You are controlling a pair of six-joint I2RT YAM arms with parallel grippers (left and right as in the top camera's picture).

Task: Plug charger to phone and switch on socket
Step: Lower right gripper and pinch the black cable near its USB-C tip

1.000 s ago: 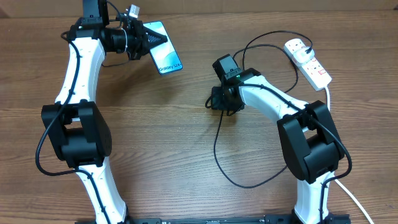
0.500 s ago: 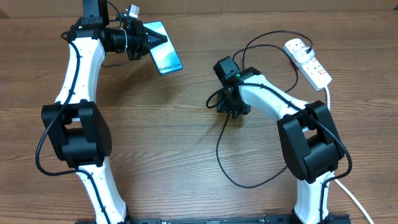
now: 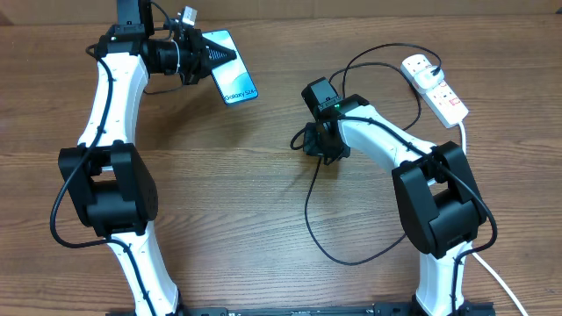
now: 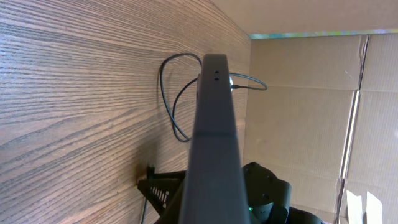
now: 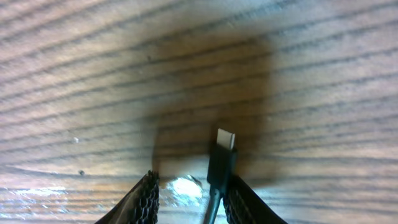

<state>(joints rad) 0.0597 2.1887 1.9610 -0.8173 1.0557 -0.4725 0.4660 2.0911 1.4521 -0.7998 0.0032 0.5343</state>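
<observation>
Shifted slightly left and farther from the base since half a second ago: right gripper (image 3: 320, 140), with the bend of the charger (image 3: 306, 204) below it swung along. Hangs low over the table (image 3: 228, 202), near its middle. Is closing on the charger at its connector end. Shows, in the right wrist view, the connector tip (image 5: 221, 158) poking out between the fingers (image 5: 148, 198), lying against one of them with a gap to the other, pointing away over a dark shadow on the wood. Cannot tell where exactly the pads will bite, below the edge of that view.

Trails black cable in one loop toward the base and another back to the far end of the socket (image 3: 435, 86), at the far right with red switches and a white cord (image 3: 463, 132).

Unchanged on the other side: left gripper (image 3: 198, 56) clamped on one end of the phone (image 3: 231, 77), near the far edge, just left of the middle, well apart from the connector tip, screen lit blue. Appears edge-on in the left wrist view.
</observation>
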